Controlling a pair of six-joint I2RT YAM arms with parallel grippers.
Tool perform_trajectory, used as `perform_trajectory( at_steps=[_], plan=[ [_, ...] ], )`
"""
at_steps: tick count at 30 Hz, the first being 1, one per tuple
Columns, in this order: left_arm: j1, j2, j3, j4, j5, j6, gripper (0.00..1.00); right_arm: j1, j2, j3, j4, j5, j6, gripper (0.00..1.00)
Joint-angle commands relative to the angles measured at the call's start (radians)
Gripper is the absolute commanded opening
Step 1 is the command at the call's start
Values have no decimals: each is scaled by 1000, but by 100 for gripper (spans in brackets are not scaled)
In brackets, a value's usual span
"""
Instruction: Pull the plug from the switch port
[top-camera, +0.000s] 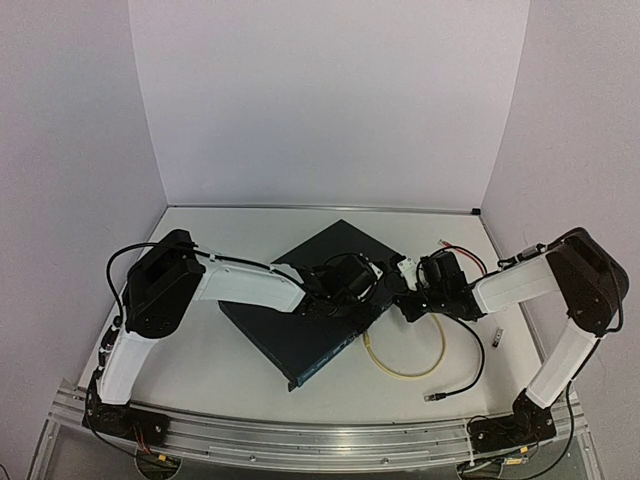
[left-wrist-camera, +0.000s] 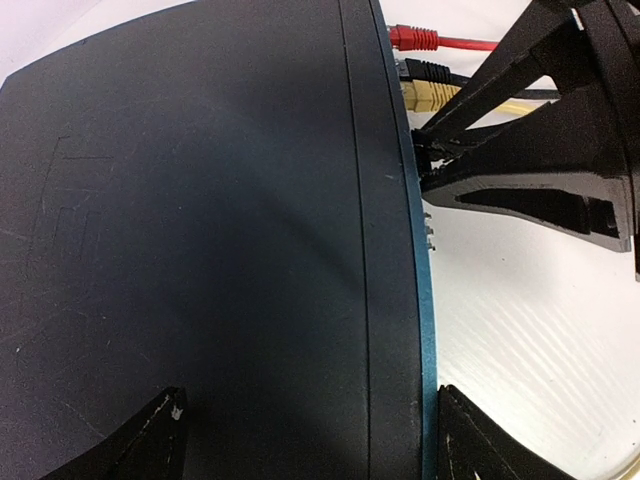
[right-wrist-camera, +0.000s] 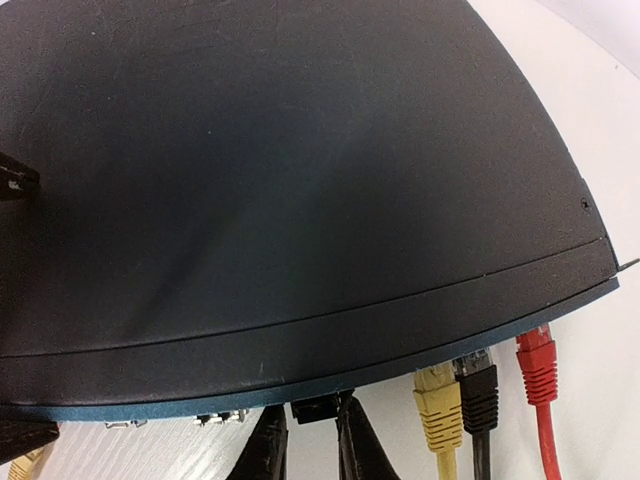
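The switch (top-camera: 300, 320) is a flat dark blue-black box lying at an angle mid-table. Its port face is turned toward the right arm. My left gripper (top-camera: 345, 285) is open above the switch's top (left-wrist-camera: 200, 220). One finger (left-wrist-camera: 155, 440) is over the lid and the other (left-wrist-camera: 480, 440) is past the port edge. My right gripper (right-wrist-camera: 312, 440) is at the port face, its fingers (right-wrist-camera: 270, 445) closed on either side of a small black plug (right-wrist-camera: 318, 408) that sits in its port. The right gripper also shows in the left wrist view (left-wrist-camera: 425, 160).
A yellow plug (right-wrist-camera: 438, 400), a black plug (right-wrist-camera: 480, 390) and a red plug (right-wrist-camera: 537, 365) sit in ports to the right of the gripped one. A yellow cable loop (top-camera: 405, 355), a black cable (top-camera: 470, 370) and a small connector (top-camera: 497, 335) lie on the table near the right arm.
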Motion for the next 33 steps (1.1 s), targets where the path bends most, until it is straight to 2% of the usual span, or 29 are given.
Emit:
perform_trajectory(
  at_steps=[1, 10, 17, 33],
  plan=[
    [40, 76, -12, -141, 11, -33, 82, 0, 2, 21, 28, -7, -9, 13],
    [47, 88, -2, -152, 10, -52, 82, 11, -16, 1, 50, -1, -17, 8],
    [55, 101, 7, -170, 11, -86, 82, 16, 15, -69, 220, 36, 73, 1],
    [81, 111, -7, -202, 4, -172, 82, 16, 84, -225, 561, 53, 266, 2]
  ],
)
